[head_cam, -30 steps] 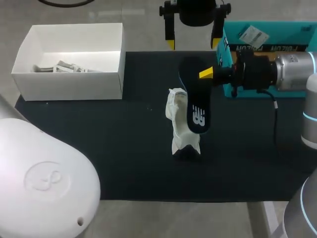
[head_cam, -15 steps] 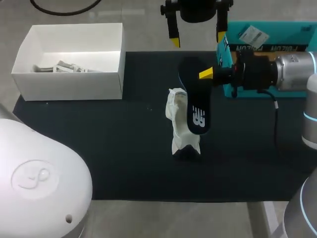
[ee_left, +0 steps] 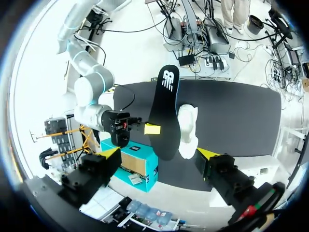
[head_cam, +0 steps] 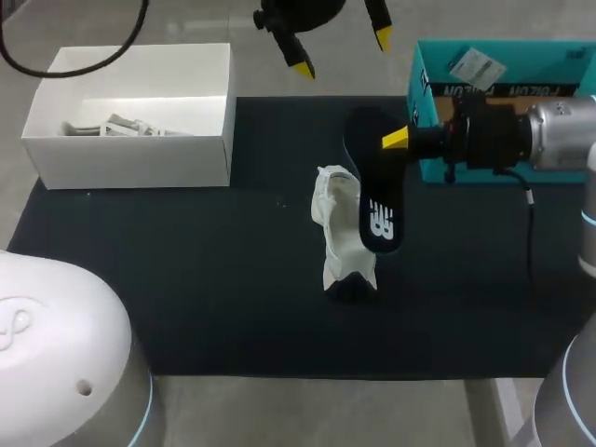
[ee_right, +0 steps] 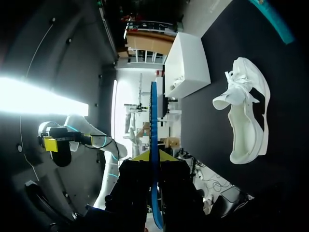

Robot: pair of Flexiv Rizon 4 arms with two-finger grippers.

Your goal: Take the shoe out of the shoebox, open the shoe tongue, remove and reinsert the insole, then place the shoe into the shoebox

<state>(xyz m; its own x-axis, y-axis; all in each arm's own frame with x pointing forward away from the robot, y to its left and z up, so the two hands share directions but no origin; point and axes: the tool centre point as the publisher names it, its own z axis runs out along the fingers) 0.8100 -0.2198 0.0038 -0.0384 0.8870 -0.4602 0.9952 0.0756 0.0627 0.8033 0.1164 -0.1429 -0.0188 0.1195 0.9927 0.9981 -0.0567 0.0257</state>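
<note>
Shoe: the white shoe [head_cam: 343, 237] stood on the black mat [head_cam: 186, 279], outside both boxes, with its tongue flared outward.
Insole: the dark insole [head_cam: 372, 191] hung in the air just beside the shoe, on the side facing the teal shoebox [head_cam: 503, 65].
Right gripper [ee_right: 153, 162]: its fingers pinched the insole from two sides, near one end.
Left gripper [head_cam: 341, 52]: spread wide and holding nothing, it hovered high beyond the shoe, well apart from it.
White box [head_cam: 130, 140]: it sat well apart from the shoe, on the side opposite the teal shoebox.
</note>
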